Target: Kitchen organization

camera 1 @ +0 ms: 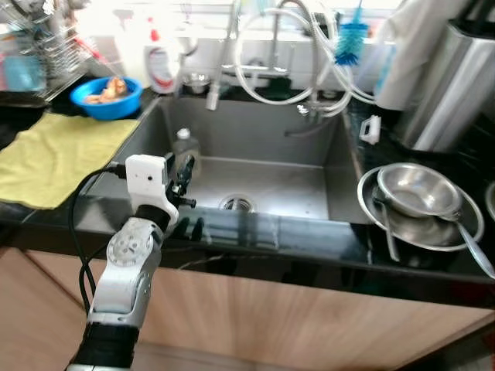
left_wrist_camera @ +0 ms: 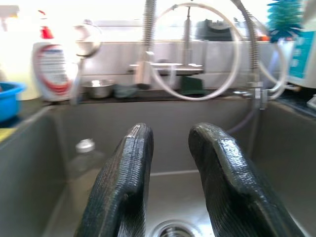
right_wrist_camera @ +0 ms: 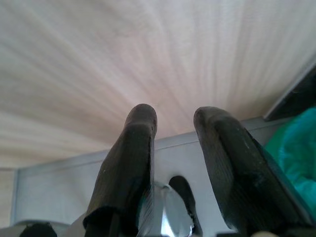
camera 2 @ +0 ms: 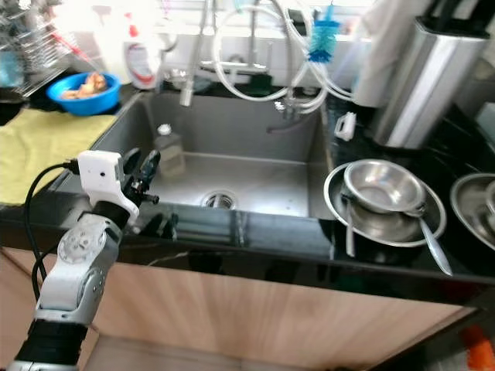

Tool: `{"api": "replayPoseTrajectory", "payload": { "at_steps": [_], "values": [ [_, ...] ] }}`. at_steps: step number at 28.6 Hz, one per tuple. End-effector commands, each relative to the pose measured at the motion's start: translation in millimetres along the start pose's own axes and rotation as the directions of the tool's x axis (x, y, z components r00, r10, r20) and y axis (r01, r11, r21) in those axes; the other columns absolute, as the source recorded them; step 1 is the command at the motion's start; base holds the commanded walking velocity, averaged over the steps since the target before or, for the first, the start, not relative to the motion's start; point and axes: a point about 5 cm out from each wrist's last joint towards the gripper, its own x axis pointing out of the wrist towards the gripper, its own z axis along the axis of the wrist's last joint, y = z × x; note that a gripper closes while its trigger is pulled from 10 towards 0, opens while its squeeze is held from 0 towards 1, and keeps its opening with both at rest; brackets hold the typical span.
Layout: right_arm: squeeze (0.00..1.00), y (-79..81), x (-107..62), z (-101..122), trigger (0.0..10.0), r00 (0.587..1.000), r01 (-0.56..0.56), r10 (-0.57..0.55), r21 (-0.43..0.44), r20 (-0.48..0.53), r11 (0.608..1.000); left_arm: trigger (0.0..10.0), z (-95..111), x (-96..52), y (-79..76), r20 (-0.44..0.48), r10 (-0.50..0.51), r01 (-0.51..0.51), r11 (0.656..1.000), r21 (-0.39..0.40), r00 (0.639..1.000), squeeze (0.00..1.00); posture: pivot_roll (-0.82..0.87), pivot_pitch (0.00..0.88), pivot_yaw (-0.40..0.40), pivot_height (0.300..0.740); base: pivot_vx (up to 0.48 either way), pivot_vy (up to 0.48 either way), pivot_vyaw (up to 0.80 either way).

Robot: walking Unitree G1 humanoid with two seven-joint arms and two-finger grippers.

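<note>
Left gripper (camera 1: 183,176) up at the front edge of the sink (camera 1: 309,151), lower left of the frame, fingers a little apart, nothing between them. Seen from the left wrist, two black fingers (left_wrist_camera: 121,185) pointing over the sink toward the back wall. Just past the gripper, a clear bottle (camera 1: 184,147) standing upright in the sink's left part, near the left wall. Round drain (camera 1: 237,204) in the middle of the sink floor. Behind the sink, a tap with looping white hoses (camera 1: 267,73) and a blue brush (camera 1: 352,40) hanging at the top.

Right gripper (right_wrist_camera: 175,148) in its wrist view: fingers apart, holding nothing, pale wood cupboard front (right_wrist_camera: 123,59) ahead of it, something teal (right_wrist_camera: 296,148) at the edge.

Left of the sink, a yellow cloth (camera 1: 54,158) flat on the dark surface (camera 1: 325,259). Behind the cloth, a blue bowl (camera 1: 107,97) with food in it, and a white spray bottle (camera 1: 158,62) beside that. Dish rack (camera 1: 42,50) in the upper left corner.

Right of the sink, a metal bowl (camera 1: 418,189) sitting in a bigger metal plate (camera 1: 433,232), with a spoon (camera 1: 473,249) leaning out. Tall shiny metal can (camera 1: 452,85) at the upper right.
</note>
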Motion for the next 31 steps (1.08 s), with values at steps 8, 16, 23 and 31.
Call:
{"api": "replayPoseTrajectory", "payload": {
  "at_steps": [8, 16, 23, 31],
  "values": [
    [0.0, 11.2, 7.4, 6.9, 10.0, 0.999, -0.016, 0.017, -0.014, 0.046, 1.0, 10.0, 3.4, 3.3, 4.7, 0.016, 0.021, -0.021, 1.0, 0.022, 1.0, 0.0, -0.05, 0.0, -0.004, 0.74, 0.0, 0.0, -0.72],
    [0.0, 10.5, 2.6, -1.3, 10.0, 1.0, -0.016, 0.017, -0.013, 0.015, 1.0, 10.0, 4.7, 3.1, 4.7, 0.024, 0.017, -0.018, 1.0, 0.021, 1.0, 0.0, -0.05, 0.0, -0.003, 0.74, 0.0, 0.0, -0.71],
    [0.0, -7.4, -4.5, -4.0, 10.0, 0.999, 0.019, -0.019, 0.0, -0.038, 1.0, 10.0, 6.3, 4.1, 4.1, 0.03, 0.013, -0.014, 1.0, 0.013, 0.999, 0.0, -0.05, 0.0, -0.002, 0.74, 0.0, 0.0, -0.71],
    [0.0, -5.7, -5.3, -7.6, 10.0, 0.998, 0.02, -0.019, 0.002, -0.053, 1.0, 10.0, 8.0, 3.7, 1.3, 0.044, 0.0, -0.001, 1.0, 0.016, 0.999, 0.0, -0.05, 0.0, -0.002, 0.74, 0.0, 0.0, -0.71]
  ]
}}
